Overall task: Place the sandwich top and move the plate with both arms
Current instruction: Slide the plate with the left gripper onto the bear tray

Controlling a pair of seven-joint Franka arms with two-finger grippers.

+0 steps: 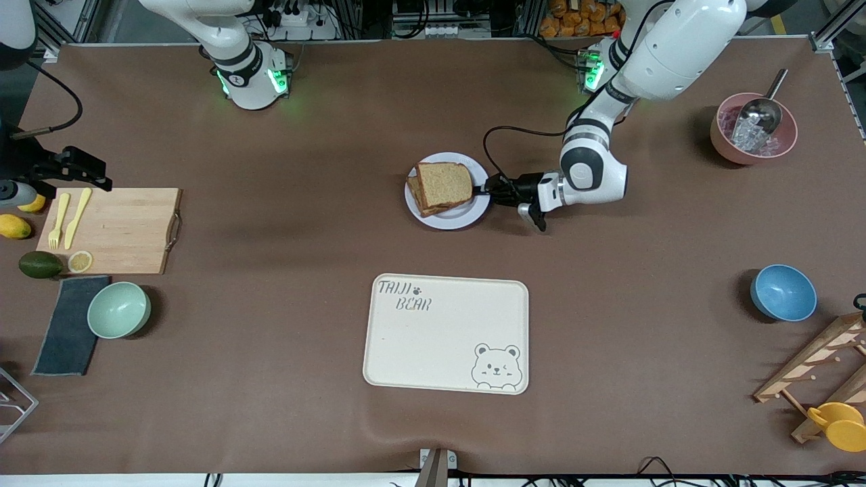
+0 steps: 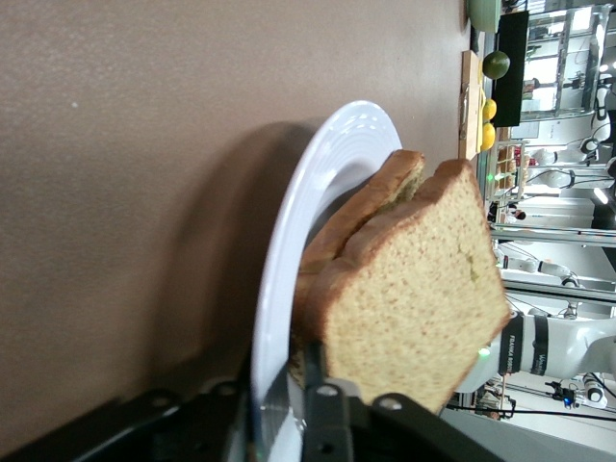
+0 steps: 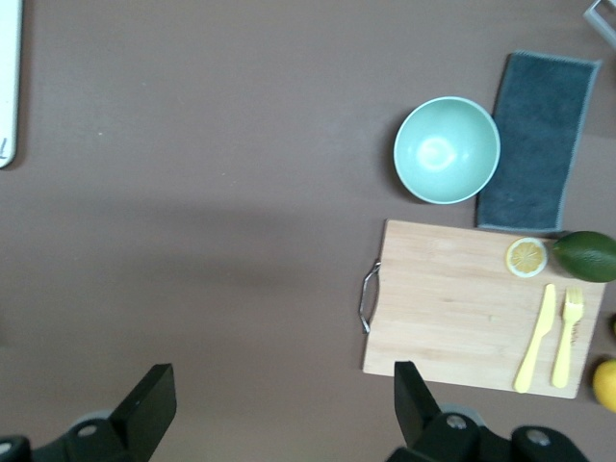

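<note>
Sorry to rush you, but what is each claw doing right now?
Left claw: shut on the plate rim, beside the sandwich top.
Right claw: open, holding nothing, over the table near the cutting board.

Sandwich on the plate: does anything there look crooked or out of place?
Yes. The sandwich top sits askew on the slice below, whose corner sticks out toward the right arm's end. The stack also lies off-centre on the plate, toward the rim opposite where the left gripper has closed its fingers.
</note>
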